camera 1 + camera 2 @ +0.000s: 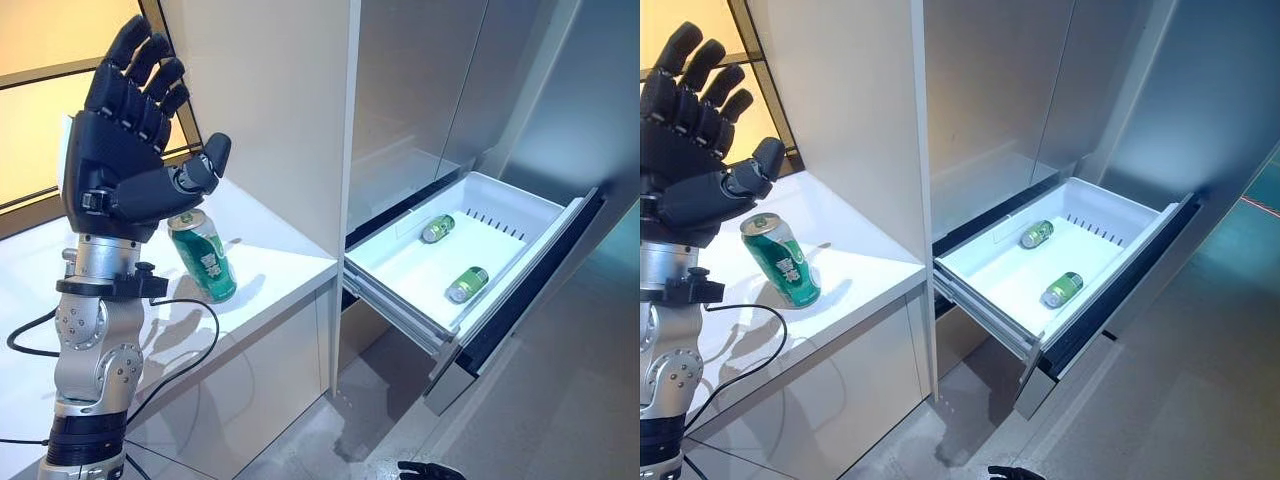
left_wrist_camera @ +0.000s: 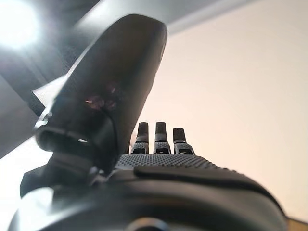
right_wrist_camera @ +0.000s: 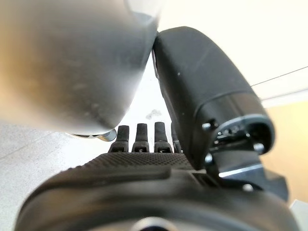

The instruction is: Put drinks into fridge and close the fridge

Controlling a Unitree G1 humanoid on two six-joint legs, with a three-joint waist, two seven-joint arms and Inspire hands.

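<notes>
- The left hand [image 1: 120,150] was held raised above the white table [image 1: 270,265], its fingers straight and spread, the thumb standing out to the side; nothing was held in it.
- A green can [image 1: 204,257] was seen standing upright on the table, its long axis vertical, just below and slightly to the fridge side of the raised palm. Hand and can were apart, the thumb tip hanging near the can's top without touching it.
- The can stood back from the table's front edge and well short of the corner nearest the fridge.
- The fridge drawer [image 1: 400,290] was pulled out beyond that corner, lower than the table top. Two green cans were already lying on their sides in it: one [image 1: 437,228] toward the back wall, the other [image 1: 467,284] nearer the front wall, well apart from each other.
- The right hand [image 3: 144,159] was shown chiefly in its own wrist view, fingers extended and holding nothing, and only as a dark sliver at the bottom edge of the head views.
- The left hand was judged much the nearer to the standing can; a descent around its side was judged to be what the coming grasp called for, followed by a carry toward the drawer.
- A pale label was visible on the standing can, but no writing could be read on it or on the cans in the drawer.
</notes>
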